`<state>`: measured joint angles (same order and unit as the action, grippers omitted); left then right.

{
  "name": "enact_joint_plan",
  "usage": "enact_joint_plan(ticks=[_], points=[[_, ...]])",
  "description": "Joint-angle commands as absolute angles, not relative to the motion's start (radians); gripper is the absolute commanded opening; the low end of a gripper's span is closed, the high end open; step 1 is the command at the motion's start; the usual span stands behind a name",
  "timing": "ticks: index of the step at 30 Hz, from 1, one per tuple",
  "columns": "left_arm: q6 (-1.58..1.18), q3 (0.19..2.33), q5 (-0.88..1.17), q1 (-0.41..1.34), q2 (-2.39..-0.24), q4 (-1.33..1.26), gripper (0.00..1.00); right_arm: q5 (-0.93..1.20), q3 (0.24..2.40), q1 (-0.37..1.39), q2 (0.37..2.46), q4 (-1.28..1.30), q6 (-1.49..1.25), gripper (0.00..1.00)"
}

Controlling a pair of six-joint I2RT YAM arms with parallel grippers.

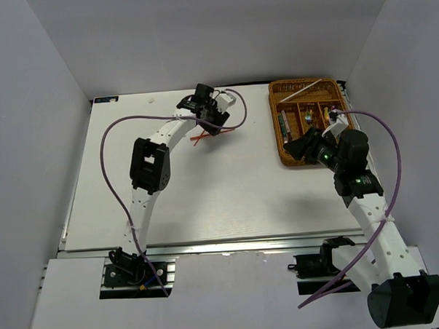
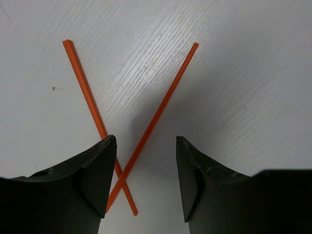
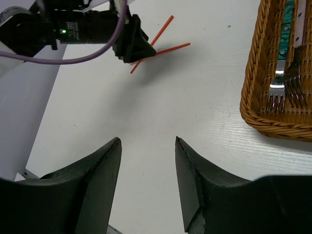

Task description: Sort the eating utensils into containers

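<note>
Two thin red chopsticks (image 2: 161,105) lie crossed on the white table. My left gripper (image 2: 145,141) is open just above them, and their crossing sits by its left finger (image 2: 95,175). From above, the chopsticks (image 1: 199,139) show beside the left gripper (image 1: 213,128) at the far middle. The brown wicker tray (image 1: 275,125) stands at the far right and holds several utensils, with a thin white chopstick (image 1: 304,91) across its far slot. My right gripper (image 1: 300,146) is open and empty at the tray's near left corner. The right wrist view shows forks (image 3: 292,83) inside the tray (image 3: 258,114).
The right wrist view shows the left gripper (image 3: 132,43) over the red chopsticks (image 3: 168,48), with bare white table between it and my right gripper (image 3: 147,141). Grey walls enclose the table on three sides. Purple cables hang from both arms.
</note>
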<state>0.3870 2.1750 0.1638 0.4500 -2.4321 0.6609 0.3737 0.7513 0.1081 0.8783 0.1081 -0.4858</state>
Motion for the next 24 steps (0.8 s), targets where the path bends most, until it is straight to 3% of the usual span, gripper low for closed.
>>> enact_joint_plan(ticks=[1, 11, 22, 24], points=[[0.428, 2.238, 0.227, 0.431, -2.445, 0.710, 0.62, 0.396, 0.759, 0.121, 0.853, 0.104, -0.454, 0.54], [0.448, 2.279, 0.253, 0.419, -2.494, 0.759, 0.62, 0.390, 0.790, 0.147, 0.854, 0.118, -0.442, 0.54], [0.469, 2.238, 0.262, 0.417, -2.533, 0.795, 0.57, 0.399, 0.802, 0.169, 0.848, 0.106, -0.451, 0.53], [0.465, 2.252, 0.275, 0.417, -2.542, 0.810, 0.52, 0.400, 0.802, 0.172, 0.845, 0.104, -0.453, 0.53]])
